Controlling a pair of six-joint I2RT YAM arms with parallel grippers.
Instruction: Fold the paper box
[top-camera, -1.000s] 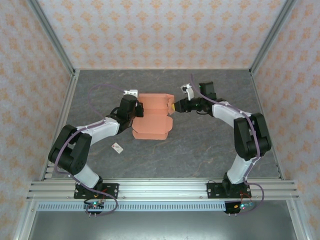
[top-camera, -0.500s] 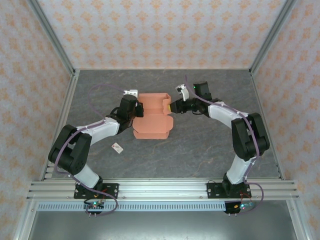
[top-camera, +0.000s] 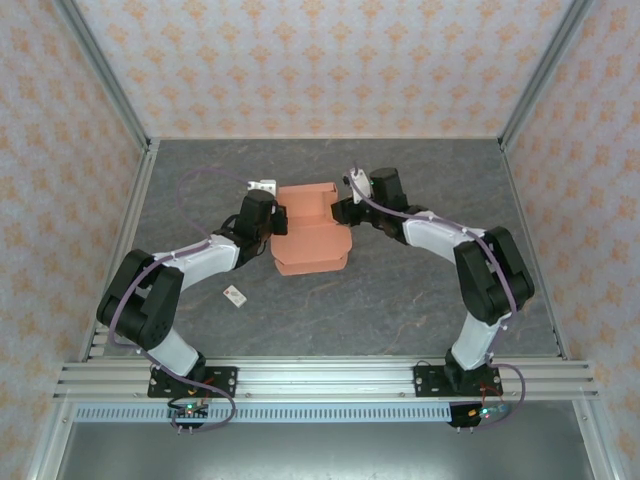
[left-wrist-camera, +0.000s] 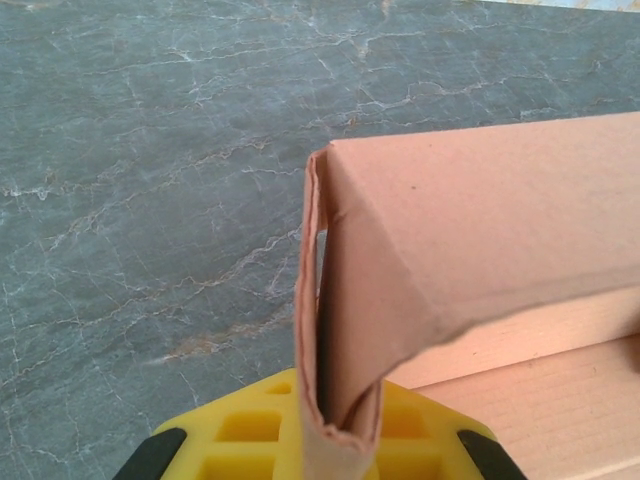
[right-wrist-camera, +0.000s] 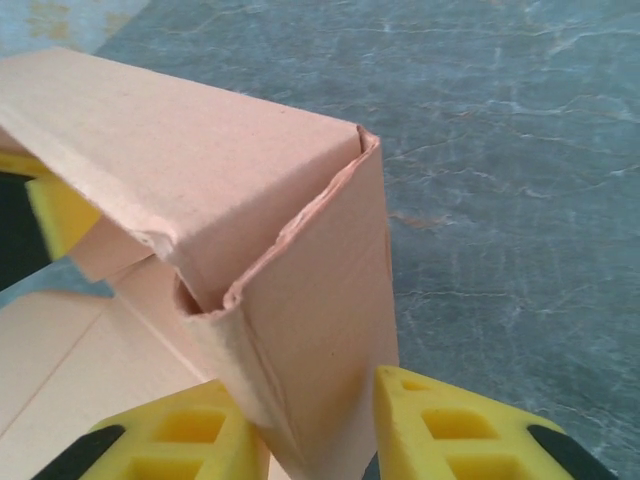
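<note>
The salmon-orange paper box (top-camera: 312, 240) lies partly folded at mid-table, its back wall and both end walls raised. My left gripper (top-camera: 277, 221) is at its left end, shut on the doubled-over left wall (left-wrist-camera: 330, 330), which stands between the yellow fingers (left-wrist-camera: 240, 440). My right gripper (top-camera: 341, 211) is at the right end. Its yellow fingers (right-wrist-camera: 450, 420) sit on either side of the folded right wall (right-wrist-camera: 320, 330). The box's open front flap (top-camera: 310, 262) lies flat on the table.
A tiny white tag (top-camera: 236, 294) with a red mark lies on the grey marble-patterned table (top-camera: 420, 300), near the left arm. Patterned walls and metal posts close in the back and sides.
My right gripper has moved left onto the box's right end and narrowed its jaws on the raised wall. The left gripper has held still on the left wall.
</note>
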